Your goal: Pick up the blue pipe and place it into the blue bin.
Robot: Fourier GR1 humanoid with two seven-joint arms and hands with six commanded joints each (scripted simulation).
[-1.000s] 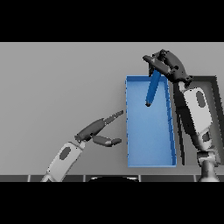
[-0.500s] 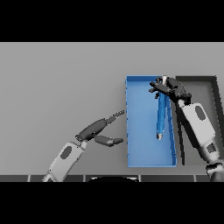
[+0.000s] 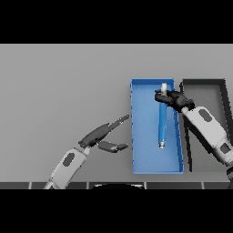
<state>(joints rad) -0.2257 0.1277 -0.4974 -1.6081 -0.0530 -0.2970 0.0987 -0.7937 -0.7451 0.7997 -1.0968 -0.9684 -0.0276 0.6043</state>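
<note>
While right hand (image 3: pixel 170 97) grasps blue pipe (image 3: pixel 161 122) over blue bin (image 3: pixel 144 154), dark bin (image 3: pixel 203 87) beside, left hand (image 3: pixel 103 134) released.

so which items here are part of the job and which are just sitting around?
Job:
- blue pipe, lying lengthwise in the bin
- blue bin
- right hand, fingers curled round the pipe's far end

Just there:
- dark bin, right of the blue one
- left hand, open over the grey table, holding nothing
</note>
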